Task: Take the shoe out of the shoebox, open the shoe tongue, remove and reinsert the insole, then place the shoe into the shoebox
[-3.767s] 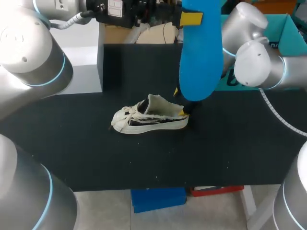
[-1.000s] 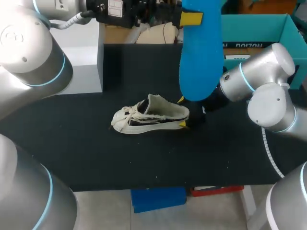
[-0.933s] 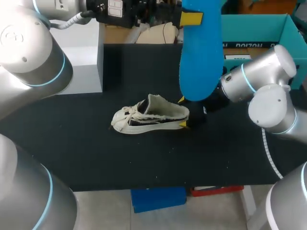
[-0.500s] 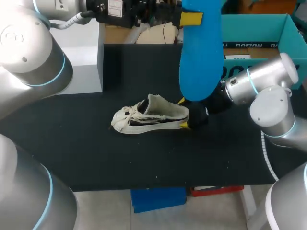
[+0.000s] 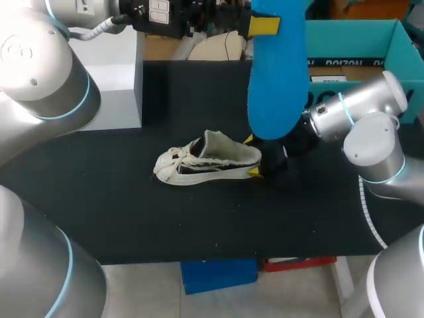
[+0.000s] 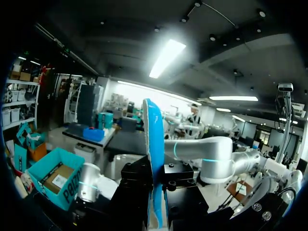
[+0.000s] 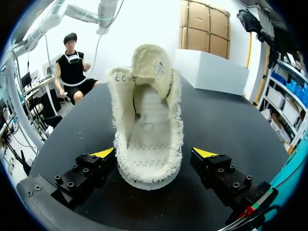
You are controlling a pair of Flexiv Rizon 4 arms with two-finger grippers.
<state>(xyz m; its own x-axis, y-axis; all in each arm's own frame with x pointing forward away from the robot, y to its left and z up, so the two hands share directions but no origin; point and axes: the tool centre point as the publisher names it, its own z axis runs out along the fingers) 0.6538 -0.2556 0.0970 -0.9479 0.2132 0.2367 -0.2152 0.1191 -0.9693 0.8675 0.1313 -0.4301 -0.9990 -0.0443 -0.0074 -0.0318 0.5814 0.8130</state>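
The cream frayed canvas shoe (image 5: 209, 161) sits sole-down on the black surface (image 5: 119, 212), its heel inside the wide-open right hand (image 7: 154, 153), apparently ungripped. The heel is likely the stiffest hold, the canvas sides being soft. The left hand (image 6: 156, 190) clamps the blue foam insole (image 6: 153, 139) upright above the surface — light, bendy.

- Black table (image 5: 132, 218), matte top, seen in the head view.
- White shoe (image 5: 209, 164) lies on it near the middle, sole down, toe to 9 o'clock, heel to 3 o'clock.
- Teal shoebox (image 5: 358, 33), open, at 2 o'clock.
- White block (image 5: 116, 86) at the 10 o'clock corner.
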